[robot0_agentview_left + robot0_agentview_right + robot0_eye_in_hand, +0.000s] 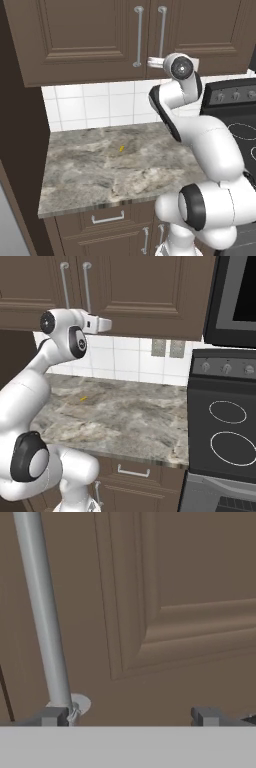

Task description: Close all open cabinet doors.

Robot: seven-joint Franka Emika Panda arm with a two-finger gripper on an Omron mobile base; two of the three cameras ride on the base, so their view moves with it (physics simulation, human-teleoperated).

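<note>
Brown cabinet door sat near the wide-spread gripper; its left fingertip could snag the silver handle.

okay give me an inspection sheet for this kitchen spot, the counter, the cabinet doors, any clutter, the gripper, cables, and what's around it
Surface: grey marbled counter, mostly bare.
Job's things: two upper cabinet doors look flush shut; the right door is close in front of the hand.
Clutter: one small yellow bit on the counter.
Gripper: gripper raised at the upper doors, fingertips spread, nothing between them; one fingertip is beside the foot of the silver bar handle; contact unclear.
Cables: nothing seen.
Surroundings: white tile backsplash, black stove to the right, wall outlets, drawer below the counter.
</note>
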